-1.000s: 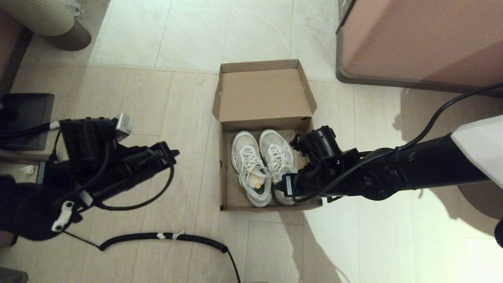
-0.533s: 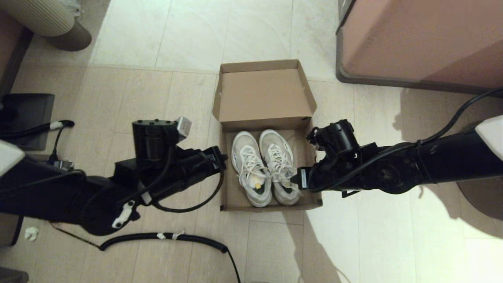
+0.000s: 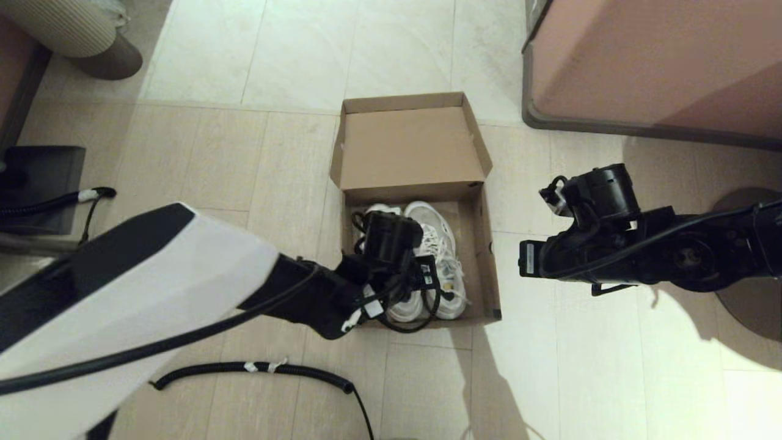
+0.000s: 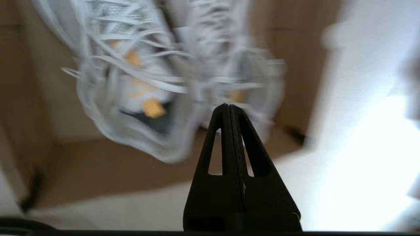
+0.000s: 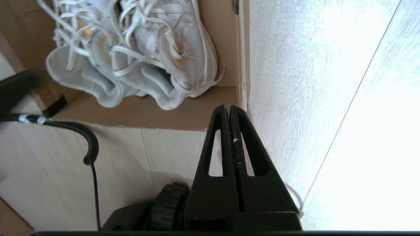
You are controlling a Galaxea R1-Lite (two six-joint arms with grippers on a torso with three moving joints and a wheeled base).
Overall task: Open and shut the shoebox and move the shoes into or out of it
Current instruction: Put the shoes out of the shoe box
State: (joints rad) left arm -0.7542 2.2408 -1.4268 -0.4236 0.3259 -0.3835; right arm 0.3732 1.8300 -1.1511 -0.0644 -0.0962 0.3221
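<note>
Located the shoebox (image 3: 406, 150) open on the floor, lid flap folded back behind the tray. Found the shoes (image 3: 427, 220) inside, side by side, toes toward the lid, laces loose and tangled across both uppers. Placed the left gripper (image 4: 226, 106) over the shoes within the box, fingers pressed together and holding nothing. Placed the right gripper (image 5: 228, 107) outside the box, beyond its right wall near the front corner, likewise clenched and empty, apparently idle. Judged the step in hand as the left arm's approach to lift a shoe out. Required the fingers spread wide before any further descent, since closed tips would only push into the mesh. Recommended a grasp on the collar or heel rim of the shoe nearer the box's left wall rather than on the laces, as loose laces looked likely to slip or drag the second shoe along. Recommended a straight vertical lift until the sole cleared the box walls, then a sideways carry to open floor left of the box. Advised against contact with the box's front wall, light cardboard probably sliding easily on tile. Noted a coiled cable (image 3: 256, 366) lying on the floor in front of the box; advised setting the shoe down away from it.
</note>
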